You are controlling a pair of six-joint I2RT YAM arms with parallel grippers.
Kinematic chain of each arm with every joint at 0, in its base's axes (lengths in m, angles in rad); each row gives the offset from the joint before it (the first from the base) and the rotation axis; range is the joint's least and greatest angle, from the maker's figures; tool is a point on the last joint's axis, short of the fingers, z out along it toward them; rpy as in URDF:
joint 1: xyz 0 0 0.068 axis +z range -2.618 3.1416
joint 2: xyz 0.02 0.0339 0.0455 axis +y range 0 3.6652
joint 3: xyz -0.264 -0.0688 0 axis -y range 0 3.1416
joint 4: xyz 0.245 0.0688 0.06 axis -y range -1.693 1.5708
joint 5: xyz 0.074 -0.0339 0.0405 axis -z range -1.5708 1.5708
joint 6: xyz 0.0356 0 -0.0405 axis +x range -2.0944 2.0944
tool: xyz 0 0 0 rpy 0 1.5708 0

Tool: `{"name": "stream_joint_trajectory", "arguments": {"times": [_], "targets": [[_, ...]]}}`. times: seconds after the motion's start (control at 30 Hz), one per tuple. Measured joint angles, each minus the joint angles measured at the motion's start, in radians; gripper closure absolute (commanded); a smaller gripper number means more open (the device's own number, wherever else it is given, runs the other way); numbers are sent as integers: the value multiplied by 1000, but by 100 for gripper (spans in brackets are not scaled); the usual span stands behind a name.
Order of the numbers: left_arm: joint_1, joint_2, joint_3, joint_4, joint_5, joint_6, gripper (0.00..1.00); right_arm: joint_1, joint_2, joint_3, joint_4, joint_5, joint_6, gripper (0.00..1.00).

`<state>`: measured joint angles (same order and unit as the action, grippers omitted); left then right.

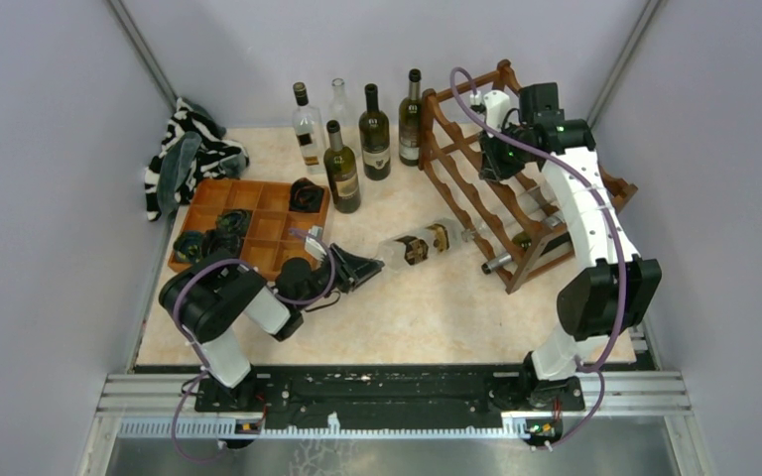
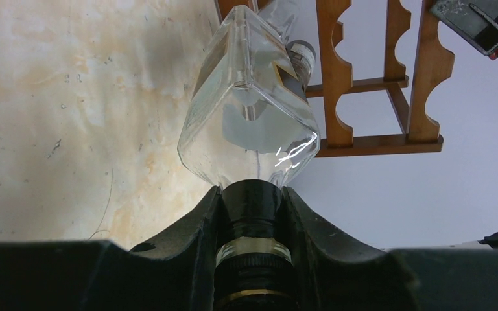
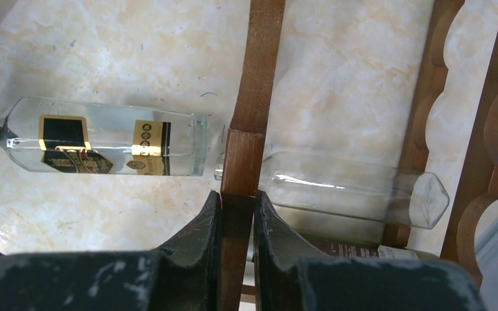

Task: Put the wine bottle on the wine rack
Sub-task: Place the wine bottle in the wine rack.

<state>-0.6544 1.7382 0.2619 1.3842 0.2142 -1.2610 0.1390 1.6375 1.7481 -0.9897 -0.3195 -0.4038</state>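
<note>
- While my left pincer (image 2: 251, 194) pinches the wine bottle (image 2: 249, 110) by its dark capped neck, the bottle lies level, its square base aimed at the wine rack (image 2: 334, 78) and just short of it, in no cradle yet.
- My right pincer (image 3: 237, 201) is pressed together on a wooden rail of the rack, I take it to steady the frame.
- First worry: I grip far from the heavy glass body, so the base could sag, or the neck could twist between my fingers as I push forward.
- Second worry: the square base could catch on a scalloped rail instead of passing through an opening. That would shove the rack, and if my right hold slips the frame may slide or tip.
- Third worry: a clear bottle (image 3: 350, 188) lies in the rack nearly in line with mine — driving straight on might knock glass against glass.
- My left wrist view shows the hold on the neck and the openings beyond the base, and part of the stored bottle.
- My right wrist view shows the black-and-gold label, the small gap between base and rack, and my clamp on the wood.
- Only the overhead view shows both arms at once, the standing bottles (image 1: 375, 134) behind, and the table (image 1: 437, 317) — though finger contact is too small to read there.
</note>
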Motion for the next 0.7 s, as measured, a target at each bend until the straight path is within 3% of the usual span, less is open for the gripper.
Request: {"name": "stream_joint_trajectory", "arguments": {"times": [0.13,0.7], "targets": [[0,15,23,1,-4,-5,100,-5,0,-1,2,-2,32,100],[0,24,33,0,-39,-14,100,-9,-54,-66,34,-22,39,100]]}}
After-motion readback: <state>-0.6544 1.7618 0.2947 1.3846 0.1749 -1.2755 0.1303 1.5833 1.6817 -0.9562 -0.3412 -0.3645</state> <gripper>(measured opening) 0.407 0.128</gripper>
